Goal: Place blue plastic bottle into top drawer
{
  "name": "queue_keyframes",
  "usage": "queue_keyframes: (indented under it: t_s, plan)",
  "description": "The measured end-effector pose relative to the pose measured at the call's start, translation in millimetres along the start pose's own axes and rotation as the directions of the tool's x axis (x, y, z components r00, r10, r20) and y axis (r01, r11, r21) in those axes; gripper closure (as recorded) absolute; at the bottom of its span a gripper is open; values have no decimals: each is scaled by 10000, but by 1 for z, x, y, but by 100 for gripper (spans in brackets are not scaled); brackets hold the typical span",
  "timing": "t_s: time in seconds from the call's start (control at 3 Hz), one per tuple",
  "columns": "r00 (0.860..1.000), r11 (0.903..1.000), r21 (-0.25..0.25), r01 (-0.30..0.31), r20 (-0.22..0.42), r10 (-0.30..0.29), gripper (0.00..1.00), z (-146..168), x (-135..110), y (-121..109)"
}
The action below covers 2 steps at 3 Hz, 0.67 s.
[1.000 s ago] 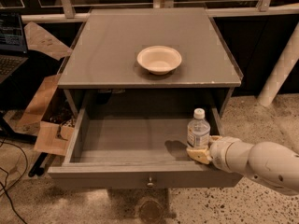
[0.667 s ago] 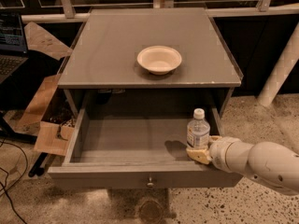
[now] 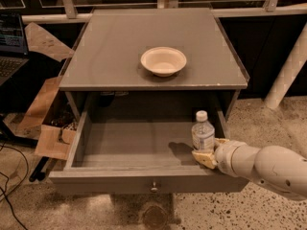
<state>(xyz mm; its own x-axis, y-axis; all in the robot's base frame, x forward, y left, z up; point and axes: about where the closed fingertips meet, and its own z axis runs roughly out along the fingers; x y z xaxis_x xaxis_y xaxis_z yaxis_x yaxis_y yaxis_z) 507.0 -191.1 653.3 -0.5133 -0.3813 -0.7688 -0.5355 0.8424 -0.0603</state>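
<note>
The blue plastic bottle (image 3: 203, 134) stands upright with its white cap on top, inside the open top drawer (image 3: 134, 145) at its right front corner. My gripper (image 3: 211, 151) reaches in from the right over the drawer's front right edge and sits at the bottle's base, touching or nearly touching it. The white arm behind it runs off to the lower right. The drawer is pulled fully out, and its round metal knob (image 3: 153, 188) shows on the front panel.
A shallow cream bowl (image 3: 163, 61) sits on the grey tabletop (image 3: 105, 47) above the drawer. Cardboard pieces (image 3: 50, 128) and cables lie on the floor at the left. A white post (image 3: 288, 71) stands at the right.
</note>
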Motion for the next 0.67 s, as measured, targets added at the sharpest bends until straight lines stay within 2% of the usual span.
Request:
queue_keyframes:
  t_s: [0.33,0.67]
  plan:
    - [9967,9975,26,706,403,-707,0,-9,-42,17]
    - [9966,9974,17,719,411,-719,0,-9,-42,18]
